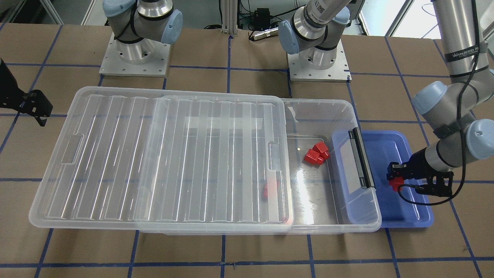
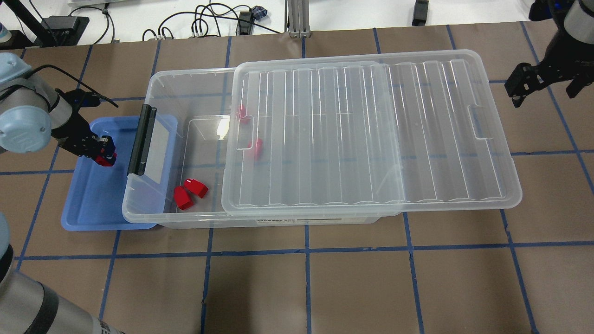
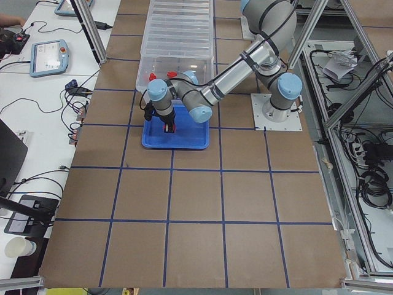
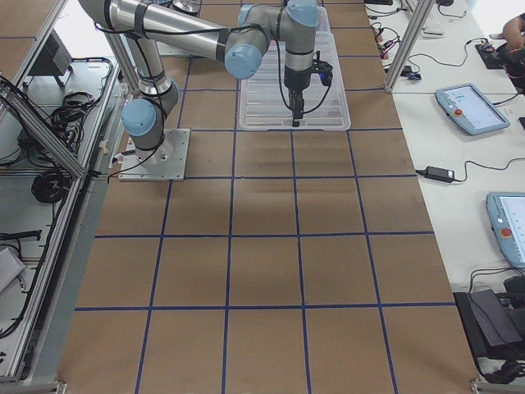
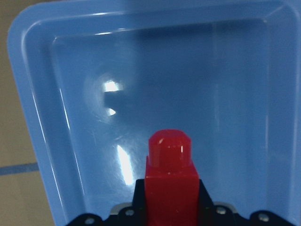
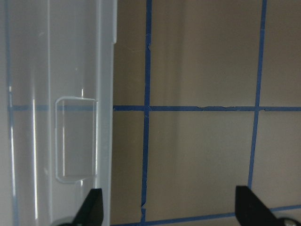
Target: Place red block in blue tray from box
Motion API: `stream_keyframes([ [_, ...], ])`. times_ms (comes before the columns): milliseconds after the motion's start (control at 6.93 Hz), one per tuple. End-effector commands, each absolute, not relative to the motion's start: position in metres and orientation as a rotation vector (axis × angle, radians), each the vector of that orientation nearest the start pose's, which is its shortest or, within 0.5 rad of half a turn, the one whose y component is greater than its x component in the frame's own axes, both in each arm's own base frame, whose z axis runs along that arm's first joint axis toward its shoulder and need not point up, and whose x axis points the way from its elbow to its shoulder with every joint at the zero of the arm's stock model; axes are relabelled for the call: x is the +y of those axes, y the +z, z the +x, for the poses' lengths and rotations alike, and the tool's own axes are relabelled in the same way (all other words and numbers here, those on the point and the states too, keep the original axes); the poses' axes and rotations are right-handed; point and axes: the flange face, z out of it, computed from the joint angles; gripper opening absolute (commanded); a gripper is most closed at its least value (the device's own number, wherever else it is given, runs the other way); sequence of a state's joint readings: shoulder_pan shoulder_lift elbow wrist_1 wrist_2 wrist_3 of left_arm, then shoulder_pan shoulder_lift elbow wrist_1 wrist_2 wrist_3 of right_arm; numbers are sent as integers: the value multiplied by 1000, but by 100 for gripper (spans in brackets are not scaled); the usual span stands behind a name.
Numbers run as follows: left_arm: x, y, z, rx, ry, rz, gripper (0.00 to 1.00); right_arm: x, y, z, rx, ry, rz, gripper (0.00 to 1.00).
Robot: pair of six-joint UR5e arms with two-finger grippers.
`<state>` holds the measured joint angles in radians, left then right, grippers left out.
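My left gripper (image 1: 394, 180) is shut on a red block (image 5: 169, 174) and holds it stub-down just above the floor of the blue tray (image 2: 90, 204); the overhead view shows the block (image 2: 105, 160) at the fingertips. The clear box (image 2: 160, 88) lies beside the tray, its ribbed lid (image 2: 371, 134) slid aside so the tray end is uncovered. Two red blocks (image 2: 190, 194) lie in the uncovered part, and two more (image 2: 256, 147) show through the lid. My right gripper (image 2: 545, 95) is open and empty, above the table past the lid's far end.
The box's black latch handle (image 2: 141, 139) and flap overhang the blue tray's inner edge (image 1: 380, 135). The lid juts out beyond the box toward my right gripper (image 6: 170, 209). Brown table with blue tape lines (image 2: 306, 250) surrounds everything.
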<state>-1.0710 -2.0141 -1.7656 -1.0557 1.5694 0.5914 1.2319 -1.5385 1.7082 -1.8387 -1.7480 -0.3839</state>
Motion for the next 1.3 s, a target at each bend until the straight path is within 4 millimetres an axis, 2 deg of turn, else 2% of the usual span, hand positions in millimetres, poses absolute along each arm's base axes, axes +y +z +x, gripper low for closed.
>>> stream_keyframes([
  [0,-580,207,155,3191,132,159,81,-501,396,-107,3333,-86,-17,100],
  [144,-580,228,134,3193,140,193,89,-500,377,-102,3300,-105,-18,100],
  [289,-580,257,111,3201,195,188,89,-503,371,-100,3271,-154,-13,100],
  [433,-581,307,96,3202,216,125,89,-505,357,-98,3234,-128,-8,100],
  [722,-570,411,31,3193,260,143,89,-507,349,-90,3200,-123,85,100],
  [866,-557,452,-14,3167,204,54,94,-509,352,-81,3196,-139,122,100],
  [1010,-538,477,-73,3144,136,20,100,-512,349,-60,3193,-140,100,100],
  [1155,-515,511,-126,3133,-10,74,100,-515,349,-34,3189,-144,112,100],
])
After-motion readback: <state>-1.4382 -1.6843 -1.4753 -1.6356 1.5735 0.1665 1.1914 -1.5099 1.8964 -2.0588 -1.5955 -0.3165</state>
